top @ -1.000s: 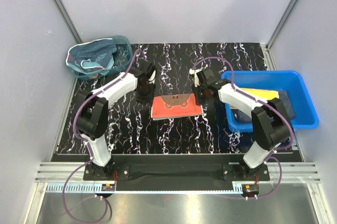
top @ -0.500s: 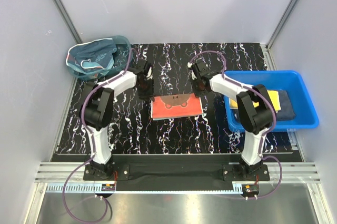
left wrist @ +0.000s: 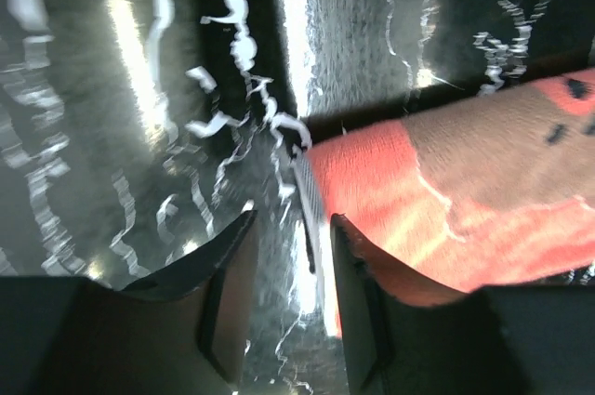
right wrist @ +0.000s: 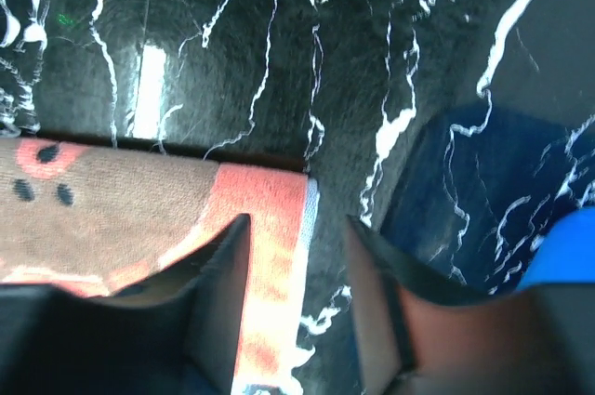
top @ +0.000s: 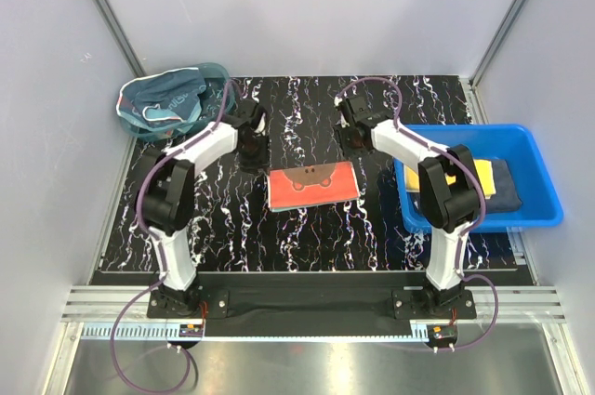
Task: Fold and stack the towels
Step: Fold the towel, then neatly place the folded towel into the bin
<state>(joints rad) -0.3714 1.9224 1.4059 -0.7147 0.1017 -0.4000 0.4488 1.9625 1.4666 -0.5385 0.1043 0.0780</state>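
A glossy black tabletop veined with white (top: 307, 246) carries the orange-red cloth towel with a brown face print (top: 312, 185), a soft, flat rectangle with a pale hemmed edge, lying between the arms. The left gripper (top: 252, 148) and right gripper (top: 350, 138) hang at its far corners, both claws parted and holding nothing. A pinch could catch only the top layer, or drag the limp cloth across the slick surface and spoil the fold.
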